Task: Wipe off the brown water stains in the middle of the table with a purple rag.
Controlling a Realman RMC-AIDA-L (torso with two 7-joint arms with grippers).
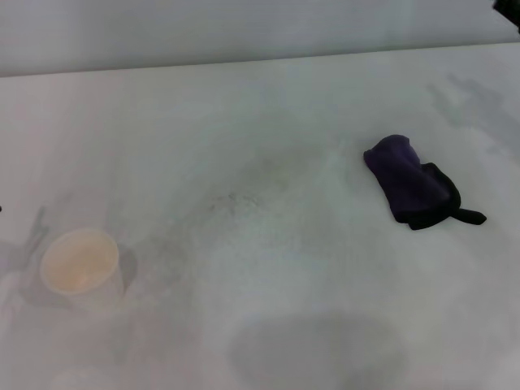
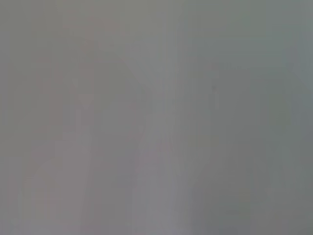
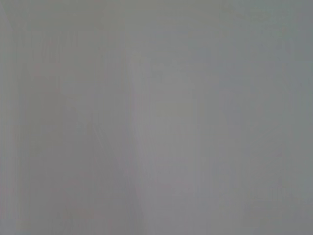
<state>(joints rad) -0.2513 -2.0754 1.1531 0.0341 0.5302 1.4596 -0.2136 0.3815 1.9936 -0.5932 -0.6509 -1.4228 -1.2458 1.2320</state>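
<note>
One pale cup (image 1: 81, 268) on the table (image 1: 268, 325) holds tan liquid.

My plain white matte bench (image 1: 268, 325) carries a bunched dark purple rag (image 1: 410, 185) with black edging, its short black tail pointing away from a pale round cup (image 1: 80, 266) of tan liquid. The cup stands well apart from the rag, nearer me. Between them lie faint grey smudges (image 1: 236, 199).
</note>
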